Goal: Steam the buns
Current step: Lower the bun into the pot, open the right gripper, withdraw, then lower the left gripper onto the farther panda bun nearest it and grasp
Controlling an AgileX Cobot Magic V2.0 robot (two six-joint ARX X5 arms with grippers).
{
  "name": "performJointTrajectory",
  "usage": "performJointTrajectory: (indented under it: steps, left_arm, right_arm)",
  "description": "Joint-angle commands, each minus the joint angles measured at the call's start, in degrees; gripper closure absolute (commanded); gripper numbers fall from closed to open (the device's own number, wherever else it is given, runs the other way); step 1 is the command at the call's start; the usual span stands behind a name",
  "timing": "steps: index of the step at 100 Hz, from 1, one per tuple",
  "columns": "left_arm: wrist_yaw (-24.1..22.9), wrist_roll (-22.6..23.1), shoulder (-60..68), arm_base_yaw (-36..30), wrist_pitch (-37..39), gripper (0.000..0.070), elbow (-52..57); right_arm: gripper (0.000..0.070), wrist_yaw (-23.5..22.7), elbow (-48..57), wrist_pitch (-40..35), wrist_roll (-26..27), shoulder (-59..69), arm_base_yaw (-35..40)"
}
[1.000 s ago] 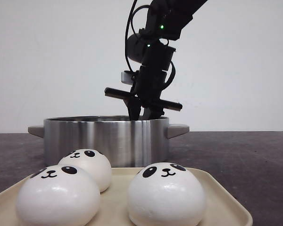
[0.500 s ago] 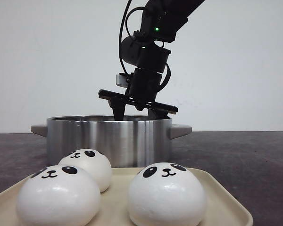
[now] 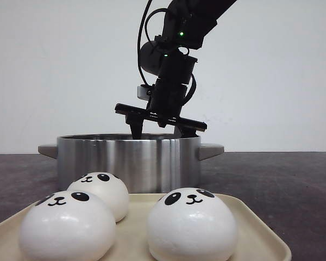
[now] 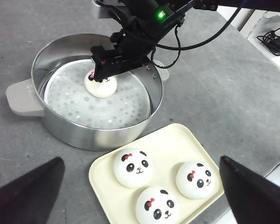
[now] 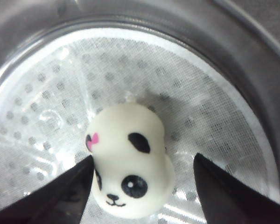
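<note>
Round stainless steel pot with grey side handles (image 3: pixel 127 163) in centre of front view; perforated white steamer liner (image 4: pixel 79 105) on its floor. One glossy white panda-faced bun with a pink bow (image 5: pixel 128 161) lying on that liner, upper centre-left of left wrist view, inside pot. Right gripper (image 3: pixel 158 126) lowered over pot rim, fingers spread wide; in right wrist view, dark fingers (image 5: pixel 60 193) at lower left and lower right of frame, bun between them, left finger appearing just at bun's edge, right finger clear of it with liner visible in the gap. Released, not clamped on bun.

Cream rectangular plastic tray (image 4: pixel 177 140) just beside pot, lower centre of left wrist view, bearing three more panda-faced white buns (image 4: pixel 133 167) grouped in a triangle. Left gripper (image 4: pixel 140 205) above tray, dark fingers at lower corners of its own view, wide apart, holding nothing. Dark grey tabletop (image 3: pixel 271 179) under all.
</note>
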Motion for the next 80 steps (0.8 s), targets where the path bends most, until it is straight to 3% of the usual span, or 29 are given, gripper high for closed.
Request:
performJointTrajectory:
  steps: [1, 15, 25, 43, 52, 80]
  left_arm:
    - [-0.24, 0.57, 0.31, -0.37, 0.26, 0.0023, 1.14]
    - [-0.24, 0.09, 0.33, -0.48, 0.33, 0.0023, 1.14]
    - [-0.22, -0.52, 0.33, -0.66, 0.31, 0.0023, 1.14]
    - [-0.17, -3.67, 0.76, -1.38, 0.39, 0.0023, 1.11]
    - [-0.04, -5.49, 1.55, -1.99, -0.13, 0.0023, 1.11]
    - [0.09, -12.2, 8.92, -4.55, -1.42, 0.0028, 1.05]
  right_arm:
    - [0.0271, 0.5, 2.8, 0.39, 0.57, 0.81, 0.52]
    - [0.0272, 1.62, 7.58, 0.2, -1.01, -1.62, 1.53]
    - [0.0284, 6.25, 11.65, -0.59, -4.11, -5.29, 3.28]
    - [0.0574, 17.35, 14.25, -0.72, -8.13, -16.0, 7.87]
    - [0.0648, 23.26, 14.25, -2.25, -10.4, -22.21, 11.06]
    - [0.0655, 42.21, 14.23, -9.29, -17.2, -40.94, 25.9]
